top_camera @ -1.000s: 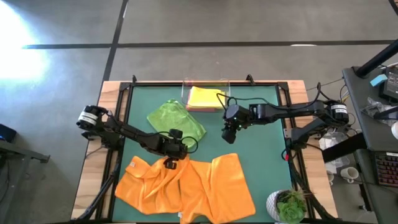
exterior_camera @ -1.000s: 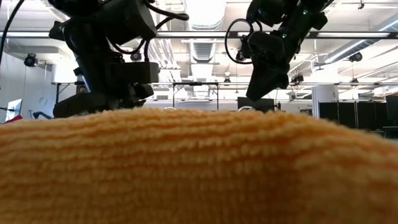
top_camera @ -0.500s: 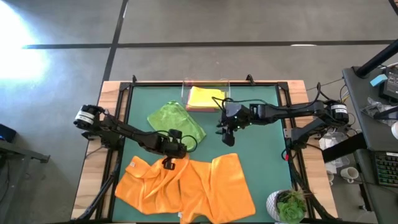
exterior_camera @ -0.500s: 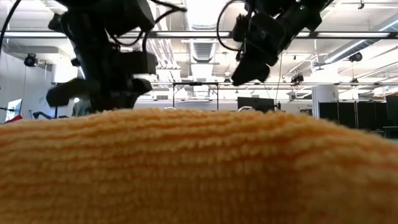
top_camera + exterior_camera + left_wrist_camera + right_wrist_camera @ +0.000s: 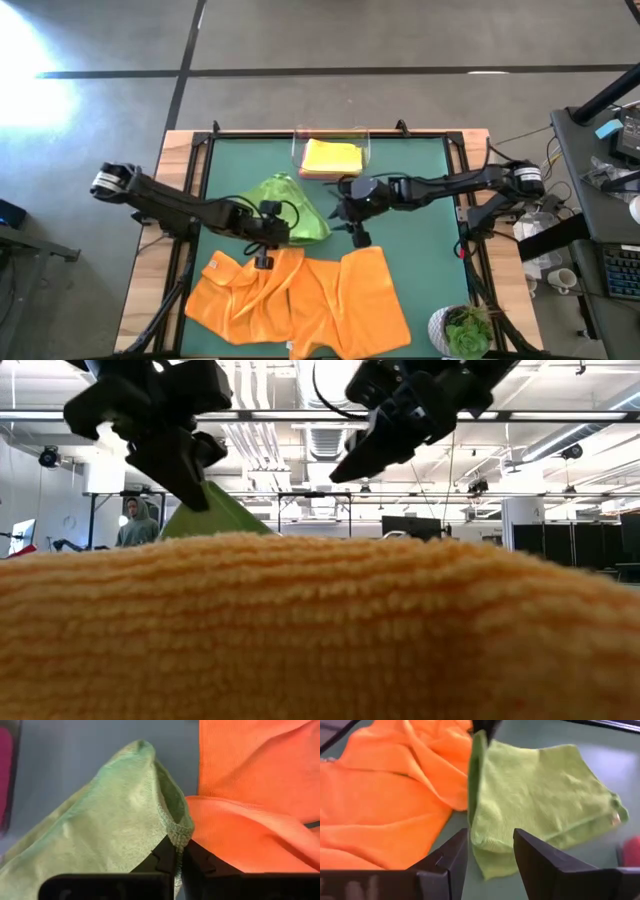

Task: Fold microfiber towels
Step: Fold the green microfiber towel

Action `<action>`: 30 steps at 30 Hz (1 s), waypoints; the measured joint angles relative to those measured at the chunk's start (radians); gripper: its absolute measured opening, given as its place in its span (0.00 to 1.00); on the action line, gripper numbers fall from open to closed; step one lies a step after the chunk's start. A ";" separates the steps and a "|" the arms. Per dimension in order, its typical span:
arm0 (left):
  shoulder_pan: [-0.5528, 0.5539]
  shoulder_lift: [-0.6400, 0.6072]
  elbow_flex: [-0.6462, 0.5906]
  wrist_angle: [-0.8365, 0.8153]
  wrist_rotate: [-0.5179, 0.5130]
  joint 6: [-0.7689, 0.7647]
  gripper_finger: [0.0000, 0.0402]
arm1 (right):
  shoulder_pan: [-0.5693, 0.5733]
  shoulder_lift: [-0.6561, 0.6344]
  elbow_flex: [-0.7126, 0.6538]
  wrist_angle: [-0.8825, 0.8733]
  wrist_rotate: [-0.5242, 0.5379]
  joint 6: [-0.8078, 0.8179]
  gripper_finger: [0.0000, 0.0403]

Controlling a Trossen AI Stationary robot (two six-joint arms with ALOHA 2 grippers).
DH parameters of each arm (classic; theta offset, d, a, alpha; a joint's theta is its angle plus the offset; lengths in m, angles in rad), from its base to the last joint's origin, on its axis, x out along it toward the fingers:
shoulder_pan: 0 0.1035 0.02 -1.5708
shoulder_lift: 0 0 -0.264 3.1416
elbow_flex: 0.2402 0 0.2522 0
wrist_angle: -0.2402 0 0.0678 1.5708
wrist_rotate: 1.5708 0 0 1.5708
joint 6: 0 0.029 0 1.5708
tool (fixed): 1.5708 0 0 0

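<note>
My left gripper (image 5: pixel 175 851) is clenched on just a hem corner of the green towel (image 5: pixel 285 200), lifted mid-table beside the orange towels (image 5: pixel 300 305), so it may slip free. My right gripper (image 5: pixel 490 851) hangs spread and empty near its other edge; only the left wrist view shows how thin the pinch is

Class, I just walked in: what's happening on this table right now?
The left claw is shut on a corner of the green towel and holds it raised off the green mat. The right claw, open, hovers near the same towel. Orange towels lie crumpled in front; a yellow towel sits in the clear tray.
</note>
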 joint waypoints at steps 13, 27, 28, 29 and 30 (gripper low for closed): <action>0.000 -0.012 -0.001 -0.014 -0.009 -0.001 0.00 | 0.017 0.292 0.279 -0.094 -0.122 -0.023 0.36; 0.001 -0.014 -0.002 -0.022 -0.040 -0.002 0.00 | 0.016 0.474 0.433 -0.293 -0.147 -0.020 0.29; 0.001 -0.015 -0.002 -0.020 -0.045 -0.004 0.00 | 0.018 0.478 0.435 -0.298 -0.147 -0.020 0.29; 0.001 -0.017 -0.002 -0.022 -0.053 -0.012 0.00 | 0.018 0.480 0.435 -0.300 -0.147 -0.020 0.29; 0.001 -0.018 -0.002 -0.022 -0.066 -0.028 0.00 | 0.018 0.483 0.435 -0.303 -0.147 -0.020 0.30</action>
